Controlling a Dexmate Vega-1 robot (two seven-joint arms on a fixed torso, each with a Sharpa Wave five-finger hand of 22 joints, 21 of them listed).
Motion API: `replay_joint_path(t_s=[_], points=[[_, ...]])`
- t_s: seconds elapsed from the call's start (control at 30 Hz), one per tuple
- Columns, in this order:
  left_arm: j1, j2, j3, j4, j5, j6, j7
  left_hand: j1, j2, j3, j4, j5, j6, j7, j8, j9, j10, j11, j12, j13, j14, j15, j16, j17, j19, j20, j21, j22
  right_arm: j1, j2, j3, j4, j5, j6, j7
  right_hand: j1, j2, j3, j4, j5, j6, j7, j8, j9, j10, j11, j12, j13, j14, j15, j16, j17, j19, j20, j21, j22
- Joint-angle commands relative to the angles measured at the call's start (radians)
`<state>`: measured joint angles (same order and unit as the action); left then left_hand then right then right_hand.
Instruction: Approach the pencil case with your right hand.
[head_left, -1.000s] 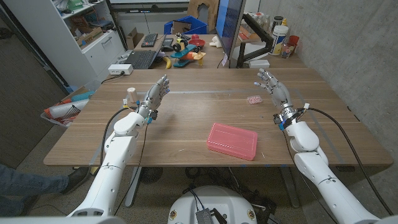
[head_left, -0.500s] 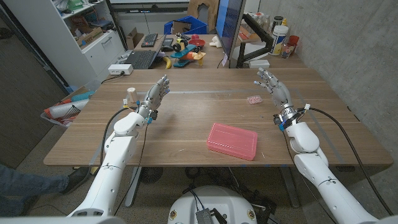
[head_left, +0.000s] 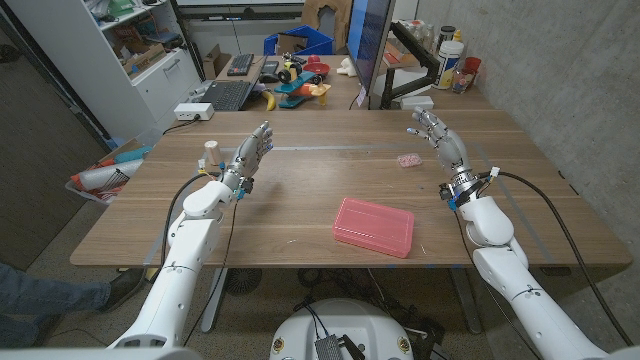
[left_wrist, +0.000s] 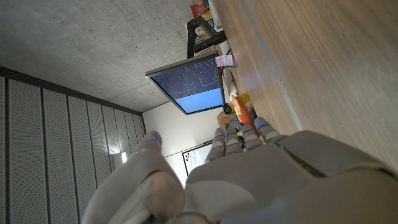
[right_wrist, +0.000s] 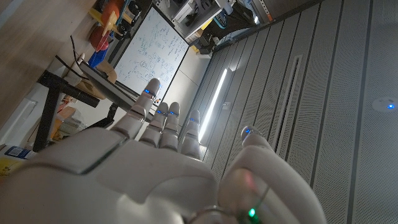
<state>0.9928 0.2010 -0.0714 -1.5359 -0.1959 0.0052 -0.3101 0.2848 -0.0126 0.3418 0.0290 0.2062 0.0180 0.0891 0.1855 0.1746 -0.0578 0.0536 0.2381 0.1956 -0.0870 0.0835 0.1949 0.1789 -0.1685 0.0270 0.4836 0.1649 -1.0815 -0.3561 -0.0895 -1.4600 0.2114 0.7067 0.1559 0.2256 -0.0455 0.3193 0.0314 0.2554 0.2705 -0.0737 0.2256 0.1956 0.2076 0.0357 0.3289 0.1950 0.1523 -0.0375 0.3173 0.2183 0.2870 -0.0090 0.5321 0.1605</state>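
A pink rectangular pencil case (head_left: 374, 226) lies closed on the wooden table (head_left: 300, 200), near the front edge and a little right of the middle. My right hand (head_left: 441, 143) is raised at the right side, farther back than the case and apart from it, fingers spread and holding nothing. My left hand (head_left: 251, 153) is raised at the left side, fingers straight and empty. The palm of the right hand (right_wrist: 143, 168) shows in the right wrist view, the palm of the left hand (left_wrist: 249, 174) in the left wrist view.
A small pink object (head_left: 407, 160) lies on the table between the right hand and the middle. A small pale cylinder (head_left: 211, 149) stands near the left hand. A monitor (head_left: 368, 45) stands at the back edge, with cluttered shelves and boxes beyond.
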Motion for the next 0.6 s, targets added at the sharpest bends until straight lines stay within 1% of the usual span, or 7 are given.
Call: replay_joint_path(t_s=[0.03,0.23,0.3,0.43,0.5,0.53,0.6], points=[[0.000,0.002,-0.002,-0.005,0.001,0.002,0.000,0.000,0.007,0.004,-0.007,-0.004,0.006,0.003,0.005,0.004,0.009,0.002,-0.003,0.000,-0.006,-0.002,0.001,0.003,-0.043,0.005,-0.003,0.006,-0.001,-0.003,-0.001,-0.012,-0.012,0.031,0.007,0.004,0.005,0.003,-0.009,0.005,0.010,-0.002,0.005,0.001,0.010,-0.002,-0.003,0.004,0.009,-0.001,-0.001,-0.001,0.009,-0.001,-0.003,0.003],[0.000,0.003,-0.003,0.000,0.000,0.003,-0.001,0.000,0.008,0.003,-0.007,-0.004,0.005,0.003,0.005,0.004,0.009,0.002,-0.004,0.000,-0.007,-0.003,0.000,0.003,-0.043,0.006,-0.006,0.006,-0.010,-0.001,0.002,-0.018,-0.023,0.048,0.003,0.003,0.006,0.002,-0.009,0.005,0.014,-0.006,0.006,0.001,0.012,-0.004,-0.005,0.004,0.014,0.001,-0.001,-0.002,0.013,-0.001,-0.006,0.003],[-0.001,0.003,-0.004,0.001,0.001,0.002,-0.002,0.000,0.008,0.003,-0.008,-0.004,0.005,0.003,0.005,0.004,0.009,0.002,-0.005,0.000,-0.006,-0.003,0.001,0.003,-0.043,0.006,-0.007,0.006,-0.014,-0.001,0.002,-0.022,-0.025,0.050,0.003,0.003,0.006,0.002,-0.009,0.005,0.016,-0.007,0.006,0.001,0.014,0.000,-0.006,0.004,0.015,0.001,-0.001,-0.002,0.015,-0.001,-0.008,0.003],[-0.004,0.004,-0.004,0.006,0.000,0.001,-0.004,0.000,0.008,0.003,-0.008,-0.005,0.006,0.003,0.005,0.004,0.009,0.000,-0.005,0.000,-0.006,-0.003,0.000,0.003,-0.042,0.006,-0.009,0.006,-0.019,0.001,0.001,-0.028,-0.041,0.059,-0.003,0.003,0.007,0.002,-0.010,0.006,0.017,-0.006,0.005,0.001,0.016,-0.004,-0.007,0.004,0.016,0.000,-0.002,-0.003,0.017,-0.002,-0.010,0.003],[-0.006,0.005,-0.004,0.008,0.001,0.003,-0.006,0.000,0.008,0.002,-0.008,-0.005,0.006,0.003,0.005,0.004,0.010,-0.001,-0.005,0.000,-0.006,-0.003,0.000,0.003,-0.042,0.006,-0.010,0.006,-0.021,0.002,0.000,-0.031,-0.049,0.061,-0.005,0.003,0.007,0.002,-0.010,0.006,0.018,-0.007,0.004,0.001,0.017,0.001,-0.008,0.004,0.017,0.001,-0.003,-0.003,0.018,-0.002,-0.013,0.003],[-0.008,0.006,-0.003,0.010,0.001,0.002,-0.007,0.000,0.008,0.002,-0.008,-0.005,0.007,0.004,0.005,0.004,0.010,-0.001,-0.005,0.000,-0.006,-0.003,0.000,0.003,-0.042,0.006,-0.011,0.006,-0.021,0.003,-0.001,-0.032,-0.053,0.062,-0.007,0.003,0.007,0.001,-0.011,0.006,0.018,-0.007,0.004,0.001,0.017,-0.004,-0.009,0.004,0.018,0.001,-0.003,-0.004,0.019,-0.003,-0.015,0.003],[-0.010,0.006,-0.003,0.011,0.001,0.001,-0.009,0.000,0.009,0.002,-0.009,-0.005,0.007,0.003,0.005,0.004,0.010,0.000,-0.006,0.000,-0.006,-0.003,0.000,0.003,-0.041,0.006,-0.011,0.006,-0.021,0.002,-0.003,-0.033,-0.065,0.067,-0.008,0.003,0.007,0.001,-0.011,0.006,0.019,-0.007,0.004,0.001,0.018,-0.001,-0.010,0.004,0.019,0.001,-0.004,-0.004,0.020,-0.003,-0.016,0.003]])
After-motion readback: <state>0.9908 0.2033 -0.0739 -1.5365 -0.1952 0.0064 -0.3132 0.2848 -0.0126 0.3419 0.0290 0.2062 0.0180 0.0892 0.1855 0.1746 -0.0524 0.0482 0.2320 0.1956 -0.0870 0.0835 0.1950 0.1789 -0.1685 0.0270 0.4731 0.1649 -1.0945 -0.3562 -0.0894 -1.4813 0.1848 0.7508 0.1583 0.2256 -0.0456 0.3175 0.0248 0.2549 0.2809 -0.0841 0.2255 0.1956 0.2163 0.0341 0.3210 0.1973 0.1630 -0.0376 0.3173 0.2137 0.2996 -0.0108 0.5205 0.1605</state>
